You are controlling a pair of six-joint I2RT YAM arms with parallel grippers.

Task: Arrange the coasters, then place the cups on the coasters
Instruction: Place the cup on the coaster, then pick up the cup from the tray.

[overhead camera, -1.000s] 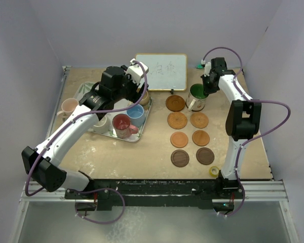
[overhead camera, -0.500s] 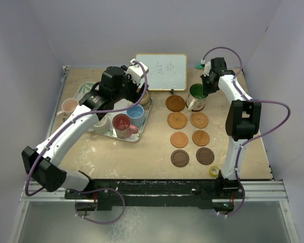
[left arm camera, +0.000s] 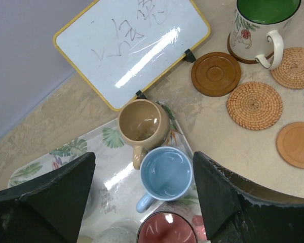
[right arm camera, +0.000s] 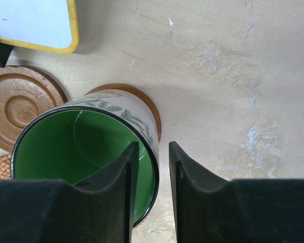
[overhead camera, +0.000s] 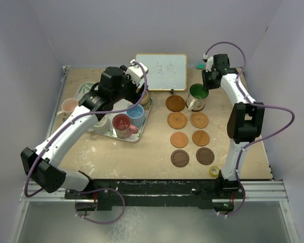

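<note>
R gripper (right arm camera: 153, 147): jaws slightly apart, straddling the far-right rim of the green mug (right arm camera: 86, 152). There is a gap on each side of the rim, so no pinch and nothing held. The mug stands upright on a brown coaster (right arm camera: 143, 96), whose edge shows past the mug's base. This is the far spot of the right col, near the far right of the surface (right arm camera: 233, 76). In the top view the mug's handle points near.

Other coasters lie flat in 2 cols running near from there. Left col: a dark ringed one (overhead camera: 176, 103) just left of the mug, then a woven one (overhead camera: 177, 120), an orange one (overhead camera: 179, 139) and a dark brown one (overhead camera: 180, 158). Right col, nearer than the mug: woven (overhead camera: 199, 120), orange-brown (overhead camera: 200, 137), dark brown (overhead camera: 205, 156). All of these are bare, close together but apart.

L gripper (left arm camera: 143, 167): jaws wide open and empty, above the far-right corner of the leaf-print tray (left arm camera: 66, 152). Below it in the tray sit a tan mug (left arm camera: 142, 124) and a blue mug (left arm camera: 164, 174), touching or nearly so. A red mug (left arm camera: 167, 230) sits nearer. A pink mug (overhead camera: 69, 106) stands off the tray's left side.

A whiteboard (overhead camera: 161, 72) leans at the far edge between the 2 arms. A yellow tape roll (overhead camera: 213, 171) is at the near right.
</note>
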